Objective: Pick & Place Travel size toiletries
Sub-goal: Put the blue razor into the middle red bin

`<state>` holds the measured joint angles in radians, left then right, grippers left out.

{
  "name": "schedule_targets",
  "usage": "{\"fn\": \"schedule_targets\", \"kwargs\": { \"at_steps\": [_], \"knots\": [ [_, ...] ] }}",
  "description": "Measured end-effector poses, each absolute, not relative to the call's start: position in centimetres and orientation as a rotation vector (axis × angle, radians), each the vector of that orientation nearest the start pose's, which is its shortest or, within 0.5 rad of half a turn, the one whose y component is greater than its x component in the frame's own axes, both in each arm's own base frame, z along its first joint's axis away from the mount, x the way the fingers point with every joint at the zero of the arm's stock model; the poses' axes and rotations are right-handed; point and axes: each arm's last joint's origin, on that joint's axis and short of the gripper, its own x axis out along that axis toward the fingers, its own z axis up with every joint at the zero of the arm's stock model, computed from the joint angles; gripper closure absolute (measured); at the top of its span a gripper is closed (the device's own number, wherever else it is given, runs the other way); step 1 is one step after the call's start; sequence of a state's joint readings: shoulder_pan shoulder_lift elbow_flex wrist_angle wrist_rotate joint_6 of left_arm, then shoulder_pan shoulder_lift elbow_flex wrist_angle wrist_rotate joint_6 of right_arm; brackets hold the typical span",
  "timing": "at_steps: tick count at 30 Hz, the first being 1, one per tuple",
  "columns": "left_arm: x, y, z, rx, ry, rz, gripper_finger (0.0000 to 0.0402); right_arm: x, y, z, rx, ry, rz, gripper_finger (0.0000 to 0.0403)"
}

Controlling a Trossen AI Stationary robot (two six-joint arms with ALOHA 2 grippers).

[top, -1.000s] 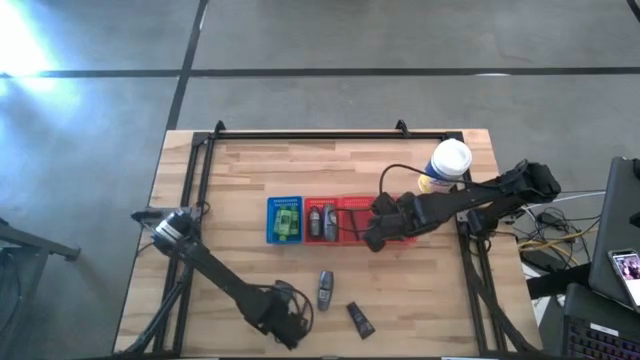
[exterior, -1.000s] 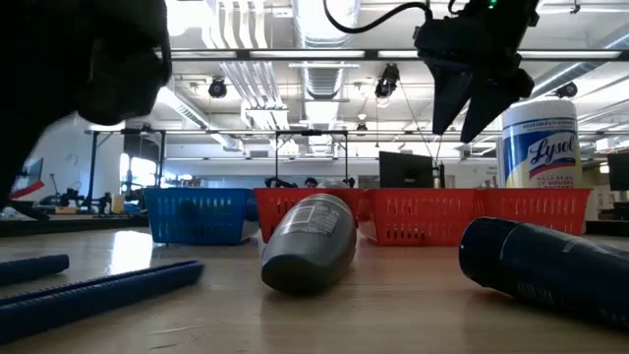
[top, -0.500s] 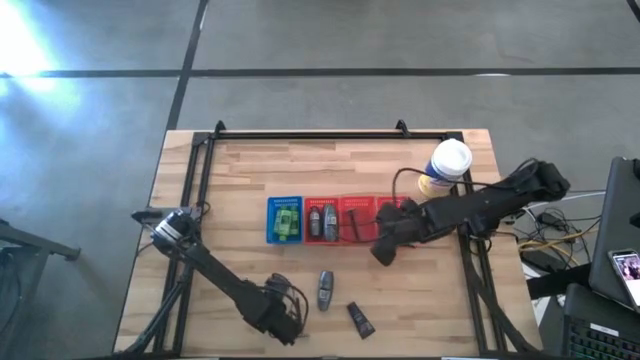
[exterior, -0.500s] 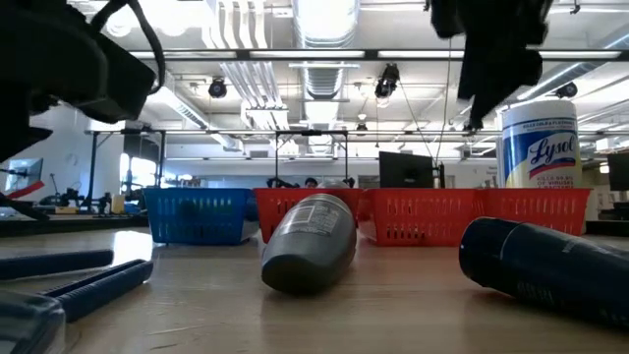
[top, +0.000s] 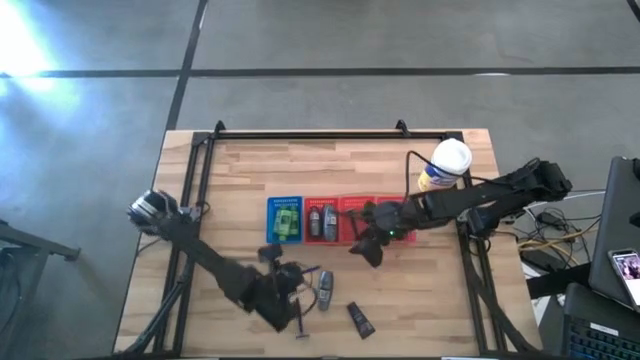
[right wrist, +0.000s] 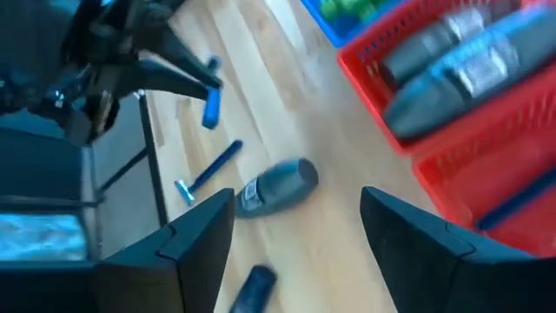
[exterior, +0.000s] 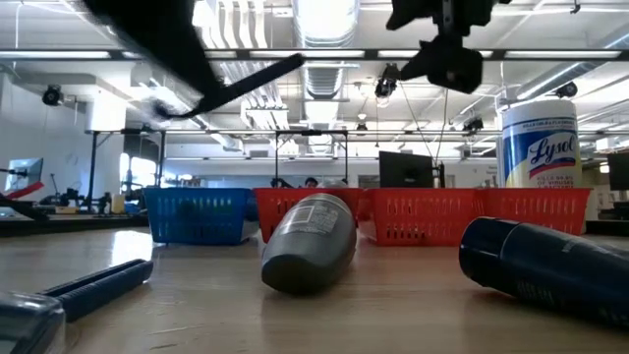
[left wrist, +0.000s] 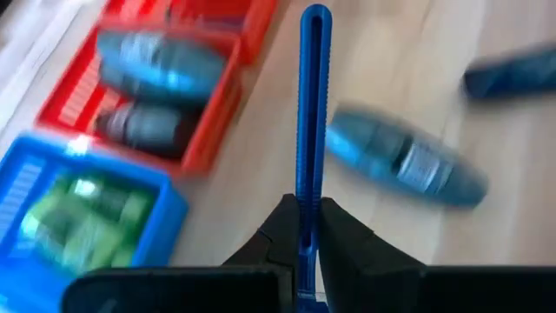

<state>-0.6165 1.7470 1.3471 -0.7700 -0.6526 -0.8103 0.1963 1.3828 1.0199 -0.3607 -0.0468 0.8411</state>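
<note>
My left gripper (top: pixel 283 283) is above the table's near middle, shut on a thin blue razor (left wrist: pixel 311 113). A second razor (exterior: pixel 93 280) lies flat on the table below it. Beside it lie a grey oval stick (top: pixel 325 290) and a dark tube (top: pixel 360 320), each on its side. My right gripper (right wrist: pixel 300 217) hangs open above the bare wood just near of the red baskets (top: pixel 340 220), with nothing between its fingers. Two grey sticks (right wrist: pixel 460 61) lie in one red basket. Green bottles (top: pixel 287 220) fill the blue basket (top: pixel 271 222). My left gripper pinches the razor's handle at one end (left wrist: pixel 306 228) between its two fingers. The rest of the handle sticks straight out ahead of the fingertips, in line with them. The razor is lifted clear of the table and slants upward in the low view (exterior: pixel 256 81). Its head does not show.
A large white-and-yellow canister (top: pixel 447 165) stands upright at the right, behind my right arm. A black frame (top: pixel 310 133) runs along the far edge and down both sides of the table. Bare wood lies left of the blue basket and along the far side.
My left gripper has shut on one of the two razors at the near edge. It has lifted that razor clear, going up and toward the baskets, while the other razor stays on the table. My right gripper has moved from over the red baskets toward the near-left.
</note>
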Motion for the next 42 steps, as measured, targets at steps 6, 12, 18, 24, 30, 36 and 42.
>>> {"fn": "schedule_targets", "kwargs": {
  "at_steps": [6, 12, 18, 24, 30, 36, 42],
  "knots": [
    [29.3, -14.5, 27.6, -0.290, 0.588, 0.264, 0.0377, 29.6, 5.6, 27.5, 0.585, 0.625, -0.108, 0.0130],
    [27.2, -11.2, 29.2, -0.474, 0.316, 0.179, 0.0377, 30.4, 5.6, 29.8, 0.512, 0.348, -0.135, 0.0092],
    [26.1, -8.6, 29.6, -0.540, 0.085, 0.161, 0.0376, 31.7, 5.3, 30.7, 0.559, 0.182, -0.105, 0.0068],
    [26.7, -7.8, 29.1, -0.518, 0.089, 0.144, 0.0376, 32.8, 4.7, 30.8, 0.597, 0.151, -0.121, 0.0070],
    [27.6, -7.7, 29.6, -0.501, 0.070, 0.122, 0.0376, 34.0, 5.0, 31.4, 0.601, 0.147, -0.098, 0.0095],
    [27.6, -7.6, 30.1, -0.493, 0.032, 0.114, 0.0376, 34.2, 4.5, 31.5, 0.613, 0.185, -0.114, 0.0162],
    [27.7, -7.6, 29.9, -0.474, 0.048, 0.123, 0.0376, 34.2, 4.3, 31.5, 0.616, 0.218, -0.107, 0.0289]
  ]
}}
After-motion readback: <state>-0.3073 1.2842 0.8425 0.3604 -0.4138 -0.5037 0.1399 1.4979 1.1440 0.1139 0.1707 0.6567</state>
